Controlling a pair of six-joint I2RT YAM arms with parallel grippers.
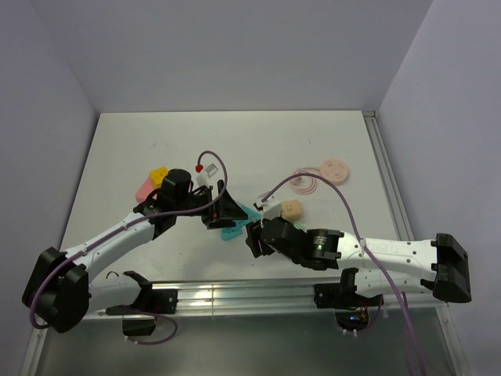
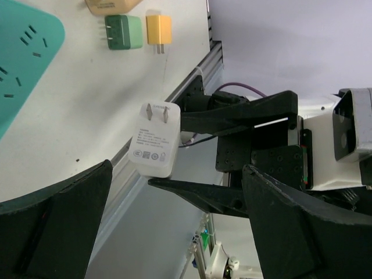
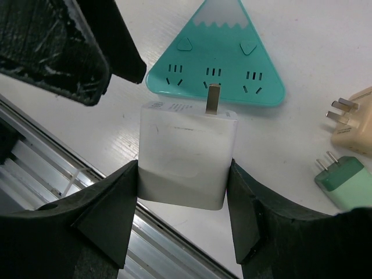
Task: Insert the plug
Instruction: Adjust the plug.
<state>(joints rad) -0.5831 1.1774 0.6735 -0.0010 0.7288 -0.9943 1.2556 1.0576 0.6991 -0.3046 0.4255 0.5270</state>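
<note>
Plastic of a plain glossy white forms the body of the rectangular charger plug, a squat block with softly rounded corners. Two flat metal prongs stand out of one end, and grey printed text covers one broad face, as the left wrist view shows. The right gripper is clamped on this plug. Its two black fingers press the opposite narrow sides of the rear half of the body, and the front half and the prongs jut out past the fingertips. The plug is lifted off the white tabletop on the near side of the teal triangular plastic power strip, between the strip and the aluminium rail at the table's edge. Its prongs point towards the strip's row of sockets. From the right wrist the prongs line up just below the middle socket group, but whether they touch the strip cannot be told. The left gripper hangs beside the same strip with its jaws spread wide and nothing between them. To the right of the strip, seen from the right wrist, lie a small green plug and a beige adapter, both apart from the held plug.
</note>
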